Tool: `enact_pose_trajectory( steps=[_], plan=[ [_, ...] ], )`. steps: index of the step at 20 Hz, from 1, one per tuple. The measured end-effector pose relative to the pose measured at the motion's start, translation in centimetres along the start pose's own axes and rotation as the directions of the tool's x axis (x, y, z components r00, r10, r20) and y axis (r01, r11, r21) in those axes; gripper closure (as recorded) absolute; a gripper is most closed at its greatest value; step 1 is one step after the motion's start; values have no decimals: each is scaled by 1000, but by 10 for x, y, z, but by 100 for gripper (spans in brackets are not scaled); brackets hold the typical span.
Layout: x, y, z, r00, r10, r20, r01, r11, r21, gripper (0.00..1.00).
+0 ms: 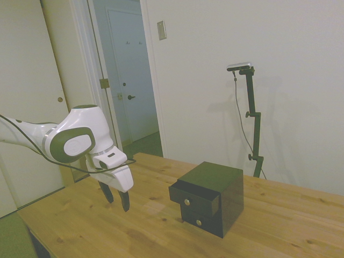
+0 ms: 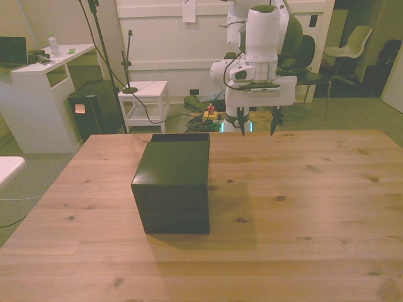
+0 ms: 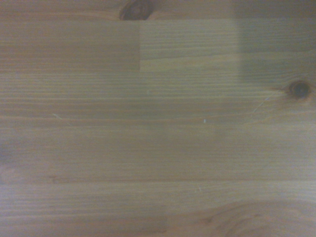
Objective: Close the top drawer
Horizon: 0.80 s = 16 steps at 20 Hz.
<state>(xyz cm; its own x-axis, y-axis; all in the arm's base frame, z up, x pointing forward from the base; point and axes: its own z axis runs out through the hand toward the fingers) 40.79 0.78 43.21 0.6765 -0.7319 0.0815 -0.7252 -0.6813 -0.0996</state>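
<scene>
A small black cube cabinet (image 1: 217, 185) stands on the wooden table (image 1: 279, 226). Its top drawer (image 1: 201, 194) is pulled out toward the arm, and its brass knob (image 1: 187, 202) shows on the front. A lower drawer's knob (image 1: 198, 222) sits flush beneath. In the front view I see the cabinet (image 2: 176, 182) from behind, with the drawer's edge (image 2: 179, 137) sticking out on the far side. My gripper (image 1: 117, 200) hangs open above the table, well apart from the drawer front and empty. The front view places the gripper (image 2: 258, 128) to the right of the cabinet. Only bare wood (image 3: 158, 118) shows in the wrist view.
The table's edge (image 1: 32, 226) lies close below the arm in the side view. Beyond the table in the front view stand a white desk (image 2: 44, 69), a small white side table (image 2: 145, 94) and a chair (image 2: 352, 47).
</scene>
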Motion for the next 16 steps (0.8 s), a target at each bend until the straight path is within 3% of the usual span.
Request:
enact_pose_trajectory(
  steps=[4, 9, 16],
  plan=[
    [5, 5, 0, 1000, 17, 2, -17, 1000, 2, 0],
    [34, 35, -7, 994, 110, -4, -110, 994, 20, 0],
    [84, 90, -42, 978, 205, -39, -203, 978, 55, 0]
  ],
)
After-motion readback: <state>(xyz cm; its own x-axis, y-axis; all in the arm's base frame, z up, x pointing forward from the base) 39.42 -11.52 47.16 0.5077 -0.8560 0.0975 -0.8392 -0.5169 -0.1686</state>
